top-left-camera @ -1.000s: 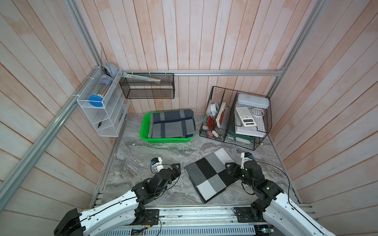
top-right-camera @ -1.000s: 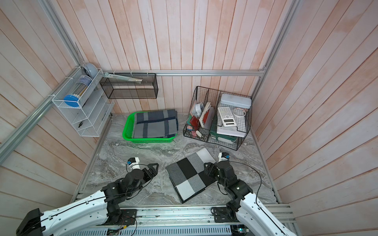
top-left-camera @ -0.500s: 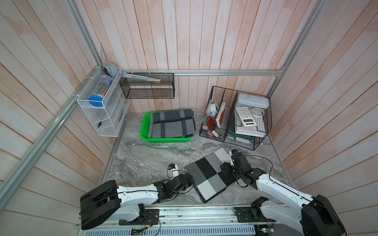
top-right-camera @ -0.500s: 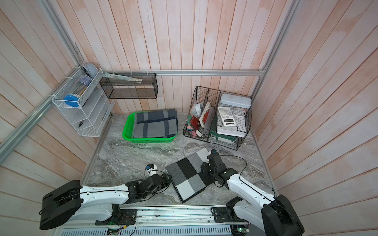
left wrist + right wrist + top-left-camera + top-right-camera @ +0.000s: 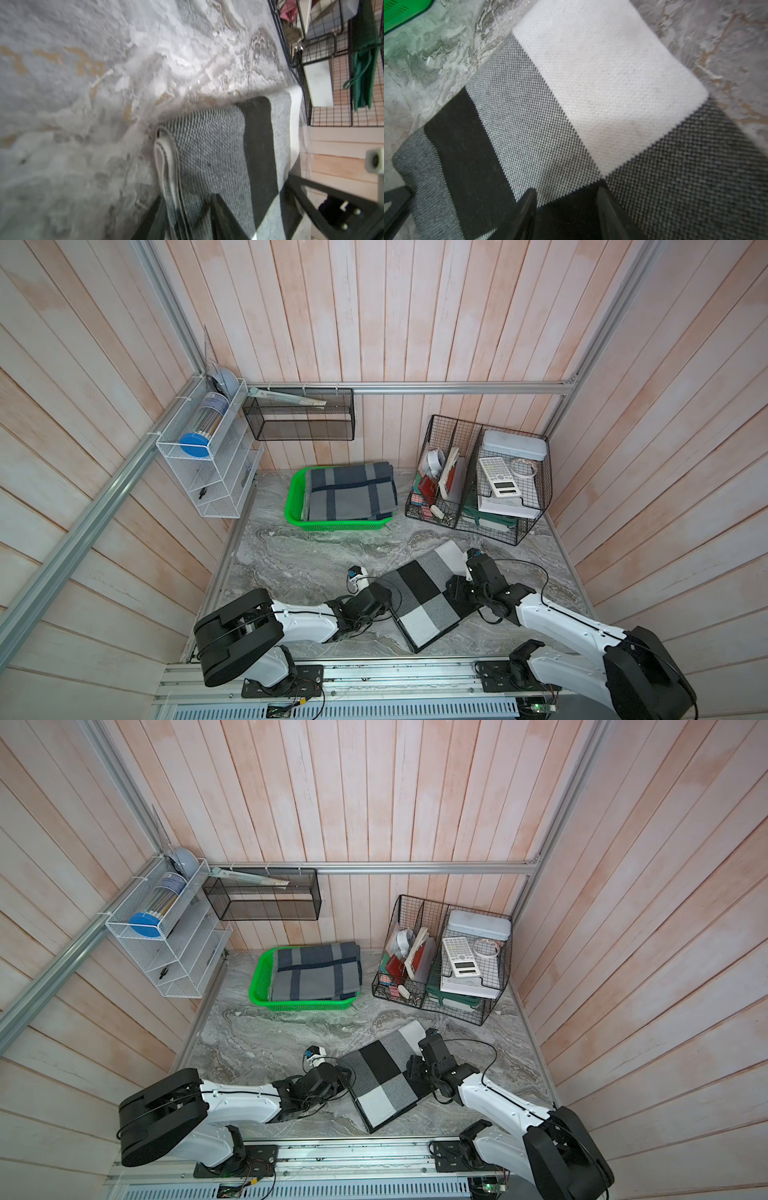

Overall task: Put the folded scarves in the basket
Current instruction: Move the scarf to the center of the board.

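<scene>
On the marble table, well apart from the basket, the folded scarf is lying while the left gripper, wide a moment ago, is narrowing around 1 edge and the right gripper is sitting half-closed opposite, its hold unclear, so straightening the scarf seems near.

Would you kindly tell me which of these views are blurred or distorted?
Left wrist view: blurred, the marble table smeared. Right wrist view: the checked scarf crisp mid-frame, softer at the edges. Both top views: sharp, evenly lit, wall planks bowed.
</scene>
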